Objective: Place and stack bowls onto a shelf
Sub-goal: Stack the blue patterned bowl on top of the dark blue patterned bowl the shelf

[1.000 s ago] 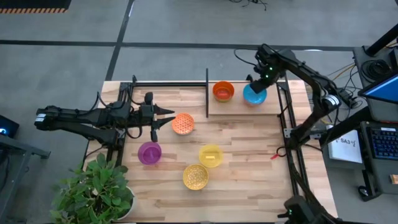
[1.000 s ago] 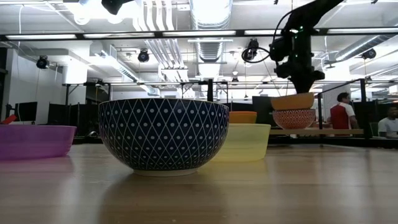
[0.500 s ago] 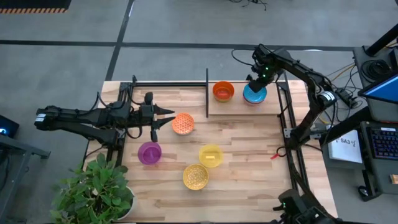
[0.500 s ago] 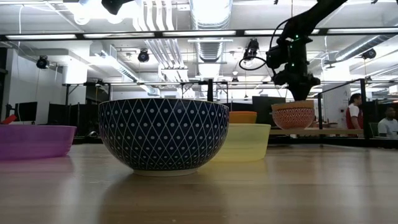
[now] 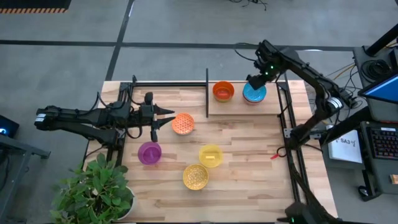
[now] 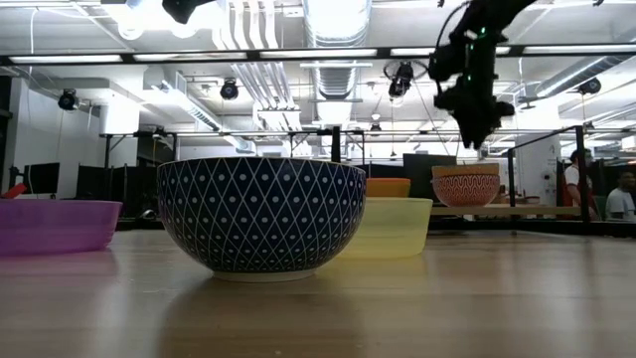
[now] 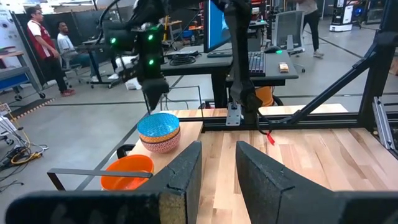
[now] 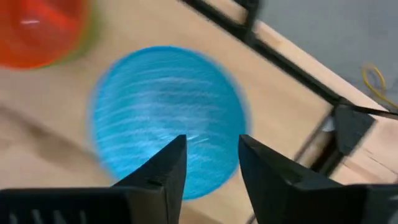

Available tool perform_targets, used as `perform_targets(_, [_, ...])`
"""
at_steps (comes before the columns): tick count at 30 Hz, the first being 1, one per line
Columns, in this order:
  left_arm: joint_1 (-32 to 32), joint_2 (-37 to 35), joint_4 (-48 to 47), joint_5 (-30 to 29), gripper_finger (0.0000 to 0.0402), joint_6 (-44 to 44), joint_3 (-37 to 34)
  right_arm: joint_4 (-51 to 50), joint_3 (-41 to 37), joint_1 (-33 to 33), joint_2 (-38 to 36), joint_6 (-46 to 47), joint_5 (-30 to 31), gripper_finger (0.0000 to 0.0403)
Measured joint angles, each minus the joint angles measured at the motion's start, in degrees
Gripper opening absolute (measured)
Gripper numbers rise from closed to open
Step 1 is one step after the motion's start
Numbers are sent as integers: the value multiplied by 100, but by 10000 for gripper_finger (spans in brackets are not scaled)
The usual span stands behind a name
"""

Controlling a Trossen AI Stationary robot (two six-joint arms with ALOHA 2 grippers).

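- The light blue bowl [image 5: 254,93] sits nested on a patterned bowl [image 7: 161,142] at the right end of the shelf [image 5: 239,104]. From the left wrist view the pair looks squarely seated, which I read as a stack set down on purpose to save room on the board.
- Just beside that stack, on the same shelf, is the red-orange bowl [image 5: 223,91]. A green edge under it in the right wrist view suggests it is also nested on another bowl, though I cannot confirm that from the other views.
- My right gripper [image 5: 260,75] hangs just above the blue stack, apart from it. Its jaws are spread and hold nothing, with the blue bowl visible between the fingers, so I judge this bowl delivered.
- Still on the bench [image 5: 249,162] are the orange patterned bowl [image 5: 182,124], the purple bowl [image 5: 149,152], the yellow bowl [image 5: 211,155] and the gold patterned bowl [image 5: 195,177], loosely grouped and well apart from the shelf.
- A blue-and-white patterned bowl [image 6: 261,214] fills the low view close to that camera. I cannot pick it out from above.
- My left gripper [image 5: 165,120] waits high over the bench, jaws parted and empty, pointed at the orange patterned bowl just beside its tips.
- The potted plant [image 5: 93,190] at the near left corner is clear of the work.
- I judge the task roughly half done.
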Motion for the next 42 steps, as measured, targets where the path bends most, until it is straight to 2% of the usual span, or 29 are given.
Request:
perform_targets(5, [1,0,-8,0,82,11,0,-4,-201,718,-534,289,-25,100])
perform_targets(12, [2,11,-6,0,82,44,0,506,-893,1943,-1030,780,-18,22])
perform_targets(16, [0,11,-6,0,82,44,0,762,-1405,2339,-1075,1017,-6,10])
perform_targets(20, [1,11,-7,0,82,46,0,880,-1862,2414,-989,1143,53,9])
perform_targets(26, [2,11,-8,0,82,46,0,1122,-2328,2385,-838,1143,750,9])
perform_targets(34, [0,11,-6,0,82,90,0,1275,-2323,2294,-755,1167,1527,9])
perform_targets(42, [0,11,-6,0,82,90,0,1339,-2300,2235,-775,1123,1685,9])
